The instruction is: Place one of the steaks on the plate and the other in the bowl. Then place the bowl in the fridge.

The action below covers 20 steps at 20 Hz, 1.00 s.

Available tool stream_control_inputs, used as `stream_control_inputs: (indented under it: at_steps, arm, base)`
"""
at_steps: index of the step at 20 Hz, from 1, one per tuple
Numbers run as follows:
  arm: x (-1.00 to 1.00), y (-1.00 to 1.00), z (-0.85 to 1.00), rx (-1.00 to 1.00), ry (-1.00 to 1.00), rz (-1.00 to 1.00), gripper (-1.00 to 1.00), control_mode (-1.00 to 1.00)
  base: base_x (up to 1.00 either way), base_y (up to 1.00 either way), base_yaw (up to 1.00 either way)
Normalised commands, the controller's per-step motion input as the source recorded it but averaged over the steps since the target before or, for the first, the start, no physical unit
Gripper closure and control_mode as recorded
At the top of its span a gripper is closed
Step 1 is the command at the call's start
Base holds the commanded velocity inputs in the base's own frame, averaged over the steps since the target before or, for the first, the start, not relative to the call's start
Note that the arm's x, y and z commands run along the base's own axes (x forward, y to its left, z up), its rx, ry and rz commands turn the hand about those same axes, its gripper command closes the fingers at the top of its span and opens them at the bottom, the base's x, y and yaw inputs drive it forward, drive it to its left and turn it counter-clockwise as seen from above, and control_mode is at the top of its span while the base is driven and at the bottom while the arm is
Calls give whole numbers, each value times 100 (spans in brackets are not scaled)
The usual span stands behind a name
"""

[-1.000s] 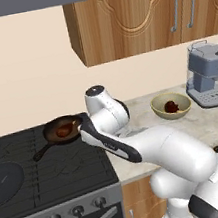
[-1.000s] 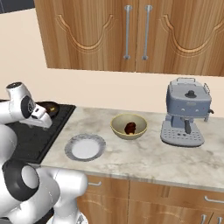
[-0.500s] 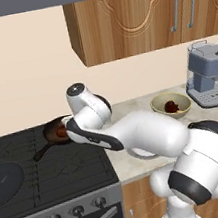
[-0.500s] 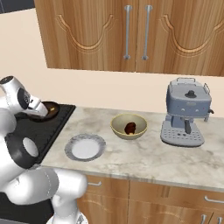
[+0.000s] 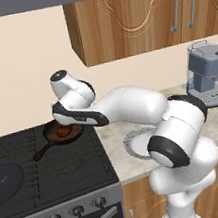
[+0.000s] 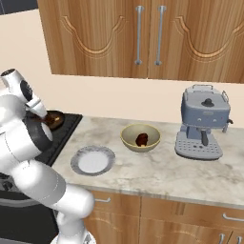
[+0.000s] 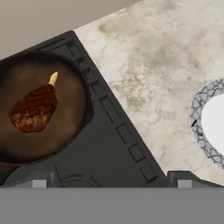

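Steaks first: you have one lumpy reddish-brown piece (image 6: 142,139) already lying inside the small olive-tan bowl (image 6: 127,142) on the marbled counter (image 6: 157,169), so that part looks done. The second reddish-brown steak (image 7: 33,109) sits in the black long-handled skillet (image 7: 70,140) on the dark stovetop (image 5: 53,182), a little off the pan's centre.

Your round white plate with the grey patterned rim (image 6: 77,164) is bare. It lies on the counter just beside the stove edge, between the skillet and the bowl.

Your claw (image 7: 109,183) hangs above the stove with its two dark tips set wide apart and nothing between them. In the hand view the steak lies well to one side of the gap between the tips, so I'd say you are not yet lined up over it; you have to shift toward the pan before lowering.

What I judge is left for you: pick the steak out of the skillet, set it on the plate, then lift the bowl with its steak and carry it to the fridge. So roughly a third of the job is done, with the plate step in hand.

Beyond the bowl stands a grey-blue espresso machine (image 6: 202,121), clear of your path to the pan.
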Motion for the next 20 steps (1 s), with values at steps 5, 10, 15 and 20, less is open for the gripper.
stream_control_inputs:
  at_steps: [5, 10, 15, 20]
  arm:
    - [25, 1, -5, 1, 5, -5, -100, -100]
    - [56, 25, -31, 11, 0, 0, -100, -100]
    - [34, 28, -5, 1, 0, -1, -100, -100]
    - [31, 11, -12, 0, 1, -6, -100, -100]
  base:
    - [0, 0, 0]
    - [0, 0, 0]
    - [0, 0, 0]
    - [0, 0, 0]
